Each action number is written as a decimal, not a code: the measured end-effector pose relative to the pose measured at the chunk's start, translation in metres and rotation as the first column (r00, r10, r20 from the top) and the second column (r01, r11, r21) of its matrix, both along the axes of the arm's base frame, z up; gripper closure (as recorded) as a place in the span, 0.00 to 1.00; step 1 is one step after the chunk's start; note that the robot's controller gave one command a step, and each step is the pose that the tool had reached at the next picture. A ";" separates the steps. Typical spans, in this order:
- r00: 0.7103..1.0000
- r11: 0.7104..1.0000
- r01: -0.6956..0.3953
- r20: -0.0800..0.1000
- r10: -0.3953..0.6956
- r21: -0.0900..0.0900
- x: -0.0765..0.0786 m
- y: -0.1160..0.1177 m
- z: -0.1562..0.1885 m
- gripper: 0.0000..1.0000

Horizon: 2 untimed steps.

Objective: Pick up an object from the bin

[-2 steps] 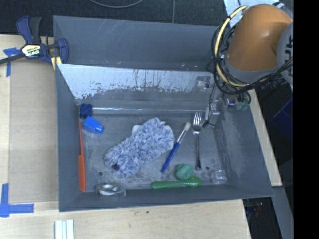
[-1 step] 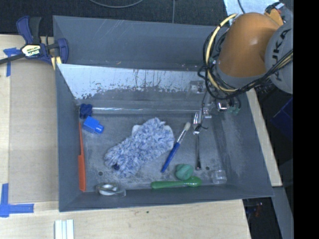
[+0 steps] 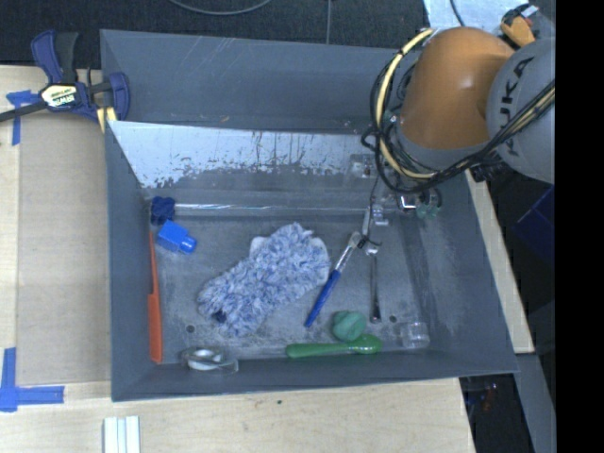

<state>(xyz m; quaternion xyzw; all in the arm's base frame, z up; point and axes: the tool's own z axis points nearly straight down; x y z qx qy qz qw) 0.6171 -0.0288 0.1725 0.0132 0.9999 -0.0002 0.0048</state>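
Judged at approach stage only: no item seen gripped or raised, so grasp & lift outstanding. Found gripper (image 3: 375,226) low over right side of bin (image 3: 236,83), beneath orange wrist cover (image 3: 453,83); cannot tell whether released or clenched. Noted blue pen (image 3: 326,295) as nearest item, silver upper end just beside gripper on camera-left, body slanting down-left twd green lump (image 3: 348,325) & green stick (image 3: 332,349) at front wall; fuzzy blue-white cloth (image 3: 264,276) mid-bin, orange stick (image 3: 154,300) & blue cap (image 3: 176,239) well apart at left.

one fuzzy cloth (image 3: 264,276), one blue pen (image 3: 324,295), one orange stick (image 3: 155,300), two blue pieces (image 3: 176,241) and two green pieces (image 3: 348,325).
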 end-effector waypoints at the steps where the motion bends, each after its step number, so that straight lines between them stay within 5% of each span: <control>1: 0.989 0.989 0.145 -0.003 -0.145 0.000 -0.010 -0.036 -0.066 0.00; 2: 0.986 0.986 0.169 0.009 -0.169 0.004 -0.003 -0.010 -0.069 0.00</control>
